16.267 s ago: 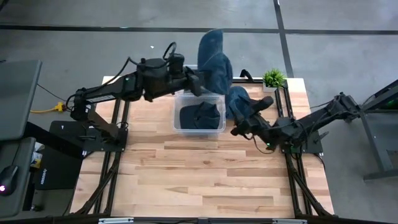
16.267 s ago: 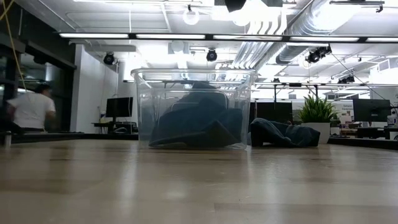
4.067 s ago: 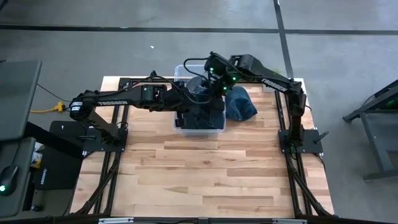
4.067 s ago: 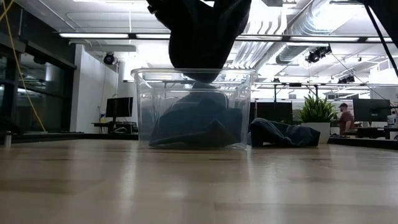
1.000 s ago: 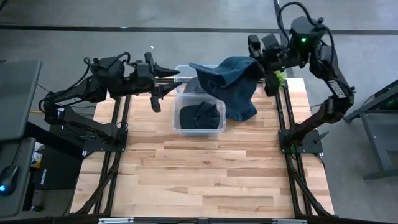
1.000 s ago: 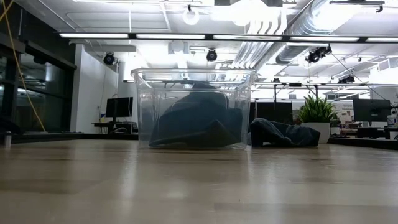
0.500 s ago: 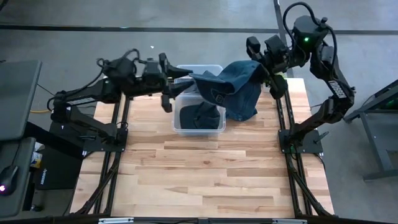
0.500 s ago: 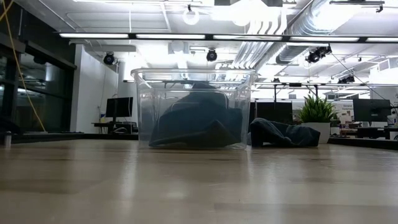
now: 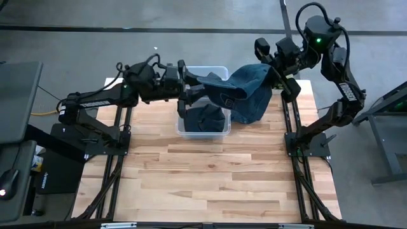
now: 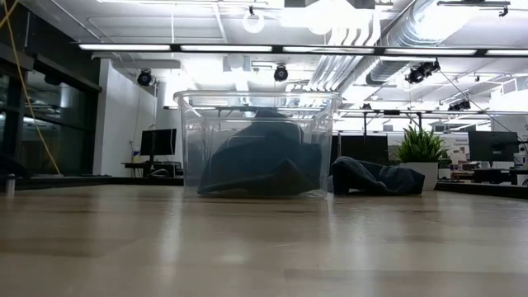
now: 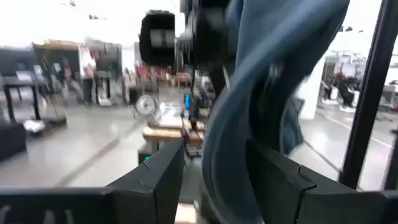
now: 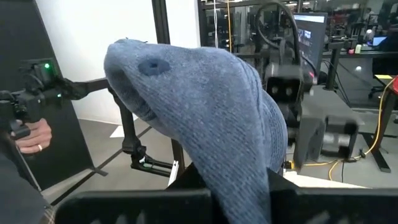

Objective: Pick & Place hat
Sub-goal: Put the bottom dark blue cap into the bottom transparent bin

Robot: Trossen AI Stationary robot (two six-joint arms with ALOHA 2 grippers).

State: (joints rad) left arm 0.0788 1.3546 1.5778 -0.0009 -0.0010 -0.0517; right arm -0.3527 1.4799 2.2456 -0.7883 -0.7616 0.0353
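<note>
My right pincer point(image 9: 277, 69) grips a blue denim hat point(image 9: 245, 89) aloft; my left pincer point(image 9: 192, 95), fingers spread around its brim, hangs above the clear plastic bin point(image 9: 203, 118).

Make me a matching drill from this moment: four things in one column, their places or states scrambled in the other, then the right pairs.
Things:
1. blue hat
2. clear plastic bin
3. potted plant
4. left gripper

Places or states:
A. on the table, dark hats inside
B. at the table's far right corner
C. held up in the air over the bin, by the right gripper
D. open around the blue hat's edge

Pairs: 1-C, 2-A, 3-B, 4-D
</note>
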